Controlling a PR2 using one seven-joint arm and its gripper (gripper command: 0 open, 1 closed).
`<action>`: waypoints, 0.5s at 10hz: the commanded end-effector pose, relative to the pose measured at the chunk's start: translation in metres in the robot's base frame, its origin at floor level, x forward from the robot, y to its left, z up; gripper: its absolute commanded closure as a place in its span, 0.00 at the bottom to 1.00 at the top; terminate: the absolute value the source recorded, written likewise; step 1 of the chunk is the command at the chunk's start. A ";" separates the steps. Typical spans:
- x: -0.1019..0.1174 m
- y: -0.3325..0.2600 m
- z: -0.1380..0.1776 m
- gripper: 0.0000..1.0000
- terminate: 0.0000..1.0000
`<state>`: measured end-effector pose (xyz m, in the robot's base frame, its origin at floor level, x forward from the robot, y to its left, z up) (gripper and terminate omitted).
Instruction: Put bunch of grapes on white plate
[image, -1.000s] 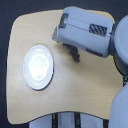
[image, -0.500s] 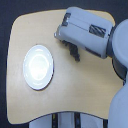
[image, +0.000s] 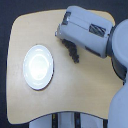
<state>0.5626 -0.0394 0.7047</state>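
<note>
Wooden table (image: 90, 95): bunch of grapes (image: 72, 51) beside white plate (image: 38, 67).

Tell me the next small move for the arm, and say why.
Probably close the tool on the bunch of grapes and lift it slightly. The grapes lie on the table right at the tool, partly hidden under it, while the white plate sits empty, off toward the exterior view's left. Whether the tool is already shut cannot be told from this view.

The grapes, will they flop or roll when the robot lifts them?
The bunch of grapes looks like many small dark balls in a strand, so it would probably droop. Loose ones might roll on the flat wooden table. It looks small, likely light.
</note>
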 end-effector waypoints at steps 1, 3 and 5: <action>0.005 -0.007 0.004 1.00 0.00; 0.002 -0.013 0.008 1.00 0.00; 0.003 -0.014 0.012 1.00 0.00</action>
<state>0.5646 -0.0435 0.7086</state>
